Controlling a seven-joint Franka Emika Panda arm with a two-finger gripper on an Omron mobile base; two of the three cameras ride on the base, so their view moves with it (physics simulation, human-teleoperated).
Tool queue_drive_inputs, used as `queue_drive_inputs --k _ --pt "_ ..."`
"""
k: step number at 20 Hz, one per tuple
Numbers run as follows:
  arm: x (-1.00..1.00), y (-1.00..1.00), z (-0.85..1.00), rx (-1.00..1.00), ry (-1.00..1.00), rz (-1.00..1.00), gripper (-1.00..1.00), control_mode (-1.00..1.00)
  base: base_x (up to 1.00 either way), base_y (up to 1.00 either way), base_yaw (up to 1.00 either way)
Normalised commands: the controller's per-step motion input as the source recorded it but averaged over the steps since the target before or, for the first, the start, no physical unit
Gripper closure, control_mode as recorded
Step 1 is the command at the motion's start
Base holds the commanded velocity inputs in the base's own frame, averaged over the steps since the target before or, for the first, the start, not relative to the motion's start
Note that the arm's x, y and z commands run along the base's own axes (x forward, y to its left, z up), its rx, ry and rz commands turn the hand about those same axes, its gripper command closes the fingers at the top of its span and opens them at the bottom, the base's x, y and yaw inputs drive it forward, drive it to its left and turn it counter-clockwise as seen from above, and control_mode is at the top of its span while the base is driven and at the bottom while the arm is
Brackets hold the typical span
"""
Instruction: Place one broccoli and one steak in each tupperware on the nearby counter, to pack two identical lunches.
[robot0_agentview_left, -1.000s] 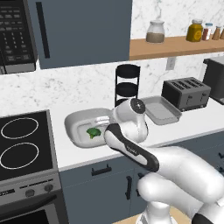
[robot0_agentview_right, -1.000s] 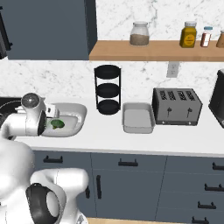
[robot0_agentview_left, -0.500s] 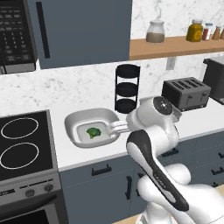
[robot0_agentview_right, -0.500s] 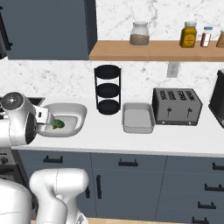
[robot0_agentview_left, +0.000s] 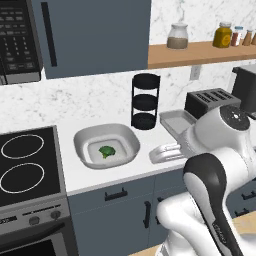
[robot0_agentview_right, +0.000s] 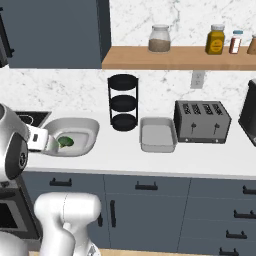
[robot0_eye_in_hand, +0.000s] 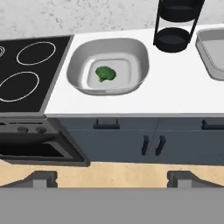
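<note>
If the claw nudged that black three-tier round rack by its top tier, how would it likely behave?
The black rack stands tall on a narrow round foot, so a push at the top would probably tip it rather than slide it. Its thin posts and open tiers suggest it is light. It stands close beside the rectangular tupperware, so it might fall onto that.

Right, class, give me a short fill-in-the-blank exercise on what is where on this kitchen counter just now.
1. The broccoli lies inside the large rounded ____.
2. The smaller rectangular tupperware holds ____.
3. The black three-tier rack stands between the two containers, and the toaster sits to the ____ of the rectangular one in the right base view.
4. The end effector's fingers stand ____, holding nothing.

Missing words: tupperware; nothing; right; open
</note>
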Motion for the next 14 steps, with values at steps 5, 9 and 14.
queue_drive_inputs --k 5,9,14 --pt "-0.75 -0.11 0.09 0.0 0.0 0.0 -1.0 -1.0 0.0 0.0 0.0" --pt "-0.59 -0.06 0.02 0.0 0.0 0.0 -1.0 -1.0 0.0 0.0 0.0" --pt "-0.15 0.0 0.0 0.0 0.0 0.0 -1.0 -1.0 0.0 0.0 0.0"
